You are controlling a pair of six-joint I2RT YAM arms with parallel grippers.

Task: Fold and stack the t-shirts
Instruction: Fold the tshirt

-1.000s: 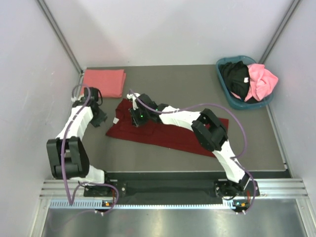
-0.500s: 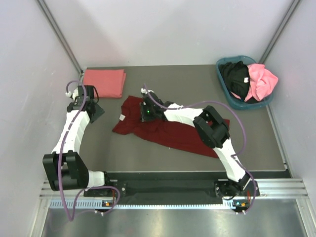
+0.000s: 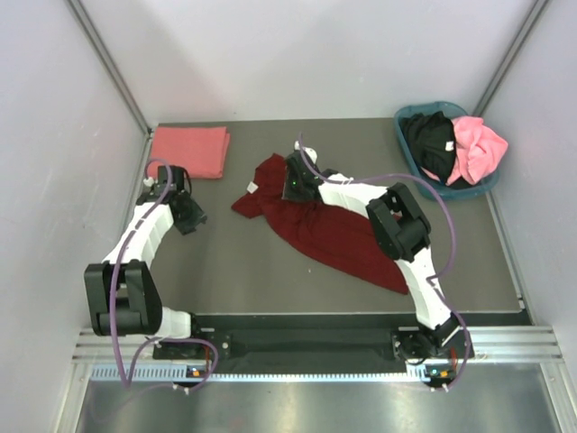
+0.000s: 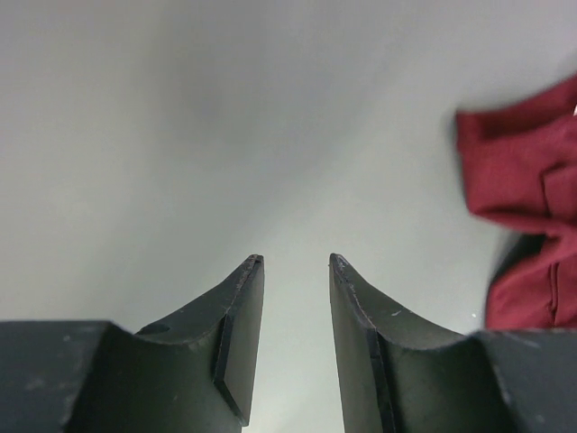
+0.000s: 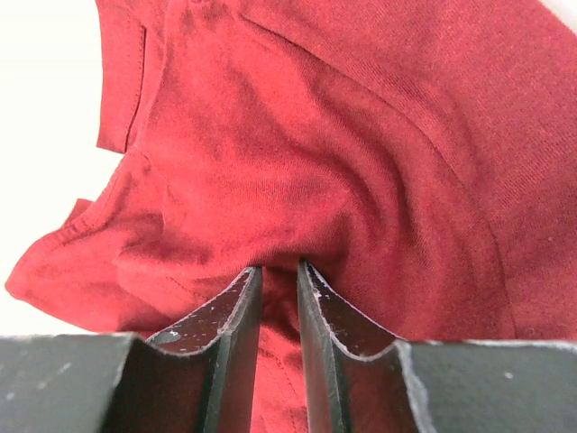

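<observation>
The dark maroon t-shirt [image 3: 334,233] lies crumpled on the grey table, stretched from the middle toward the right front. My right gripper [image 3: 293,183] is shut on a bunched fold of the maroon t-shirt [image 5: 361,162] near its collar end. My left gripper [image 3: 191,216] is open and empty over bare table at the left; the maroon t-shirt [image 4: 527,180] shows at the right edge of its view. A salmon-pink t-shirt [image 3: 189,150] lies folded at the back left. A black t-shirt [image 3: 429,144] and a bright pink t-shirt [image 3: 478,149] sit in the basket.
The teal-blue plastic basket [image 3: 407,159] stands at the back right corner. White walls close the table on three sides. Purple cables loop along both arms.
My right gripper has dragged the maroon t-shirt's collar end to the right and toward the back. My left gripper has stayed open and empty at the left.
</observation>
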